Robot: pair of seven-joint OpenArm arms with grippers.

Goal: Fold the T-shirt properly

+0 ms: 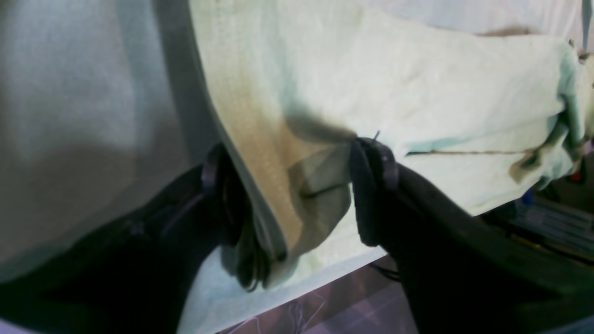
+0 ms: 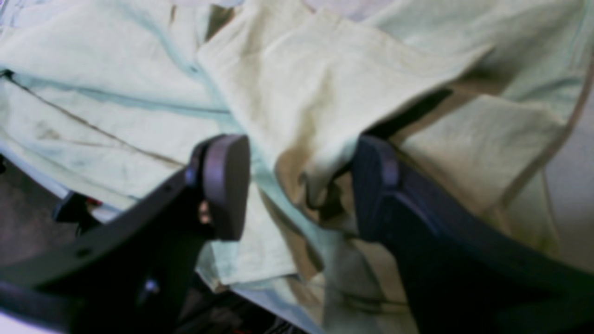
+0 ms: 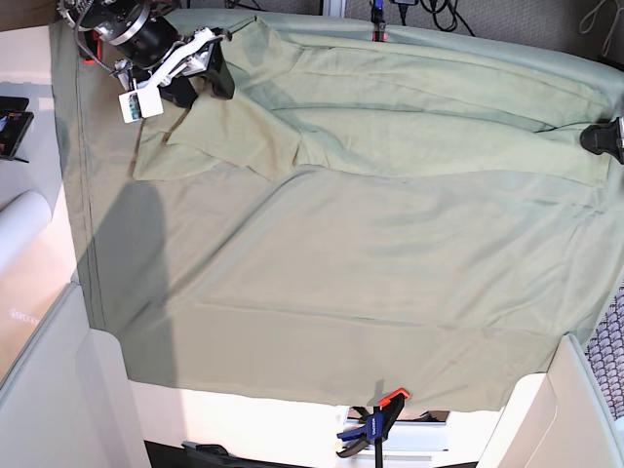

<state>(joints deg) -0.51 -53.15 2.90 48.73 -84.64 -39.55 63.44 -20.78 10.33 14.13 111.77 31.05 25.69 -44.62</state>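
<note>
T-shirt (image 3: pixel 390 97): one, on one table cloth (image 3: pixel 341 292); two clamps (image 3: pixel 370 424).

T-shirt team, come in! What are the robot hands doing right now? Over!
Both grippers open, cloth between their jaws. T-shirt bunched along table cloth's far edge, folded into a long band. Nothing in the way.

T-shirt (image 3: pixel 390 107): pale sage-green cotton, wrinkled, lying along the far edge of the bench. Body folded into a long band. One short sleeve spread flat at the base view's left end.
</note>
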